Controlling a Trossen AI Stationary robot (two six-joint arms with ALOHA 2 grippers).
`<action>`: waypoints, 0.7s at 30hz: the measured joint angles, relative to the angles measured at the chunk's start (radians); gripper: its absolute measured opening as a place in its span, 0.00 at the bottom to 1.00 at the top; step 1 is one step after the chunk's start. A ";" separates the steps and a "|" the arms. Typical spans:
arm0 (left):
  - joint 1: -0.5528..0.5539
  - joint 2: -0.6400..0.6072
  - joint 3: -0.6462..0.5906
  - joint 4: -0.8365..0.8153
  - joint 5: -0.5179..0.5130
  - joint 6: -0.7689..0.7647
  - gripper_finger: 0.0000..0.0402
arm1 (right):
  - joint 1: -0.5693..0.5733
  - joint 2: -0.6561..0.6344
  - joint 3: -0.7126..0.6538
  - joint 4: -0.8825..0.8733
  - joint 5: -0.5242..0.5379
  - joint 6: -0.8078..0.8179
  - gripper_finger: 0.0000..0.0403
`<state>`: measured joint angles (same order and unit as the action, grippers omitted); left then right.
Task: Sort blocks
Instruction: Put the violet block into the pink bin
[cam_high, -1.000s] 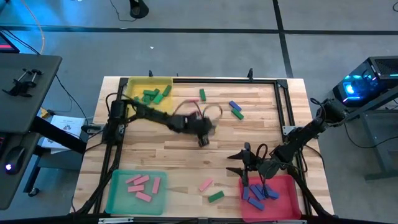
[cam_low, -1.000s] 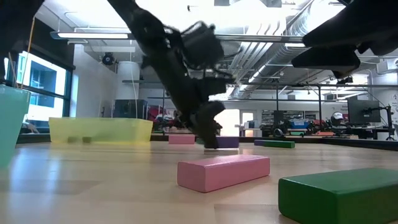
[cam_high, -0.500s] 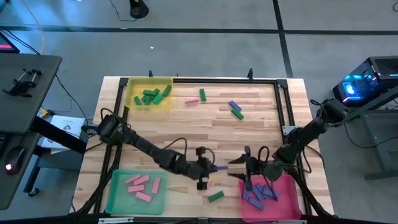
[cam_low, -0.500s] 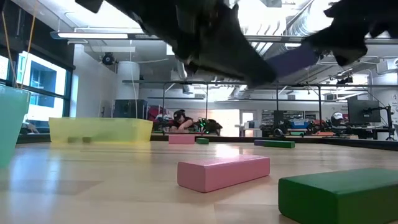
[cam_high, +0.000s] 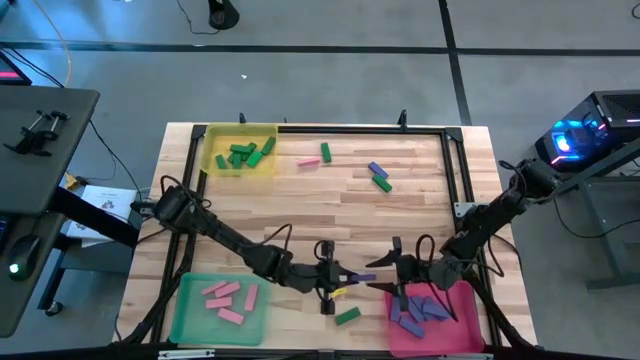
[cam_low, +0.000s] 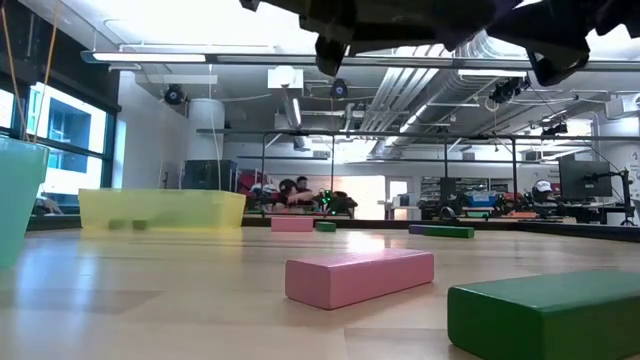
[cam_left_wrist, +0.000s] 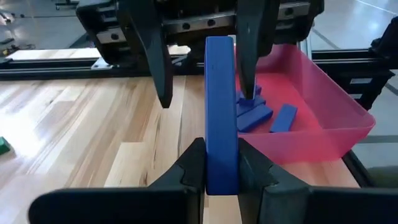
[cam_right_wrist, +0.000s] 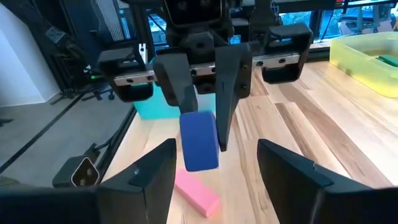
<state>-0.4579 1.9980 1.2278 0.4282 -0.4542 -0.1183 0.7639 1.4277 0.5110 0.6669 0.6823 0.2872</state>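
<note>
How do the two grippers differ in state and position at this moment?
The left gripper is shut on a blue block, held clear of the table; the right gripper is open and holds nothing. The left gripper reaches in from the table's middle; the right gripper waits at the edge of the pink-red tray. Both point at each other, the blue block between them.

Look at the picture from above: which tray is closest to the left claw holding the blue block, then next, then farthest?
From the left gripper:
1. Pink-red tray, beside it on the right.
2. Green tray, at the near left corner.
3. Yellow tray, at the far left corner.
</note>
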 joint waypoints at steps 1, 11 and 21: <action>0.000 0.000 0.000 0.000 0.000 0.000 0.09 | -0.001 0.000 0.000 0.002 0.000 0.000 0.51; 0.013 0.000 0.001 0.052 0.005 0.000 0.09 | -0.025 0.000 0.000 0.050 -0.007 -0.004 0.30; 0.030 0.000 0.001 0.083 -0.015 -0.029 0.20 | -0.009 0.001 0.000 0.103 0.025 -0.018 0.06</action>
<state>-0.4277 1.9980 1.2285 0.5110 -0.4694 -0.1475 0.7545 1.4284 0.5110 0.7698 0.7069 0.2690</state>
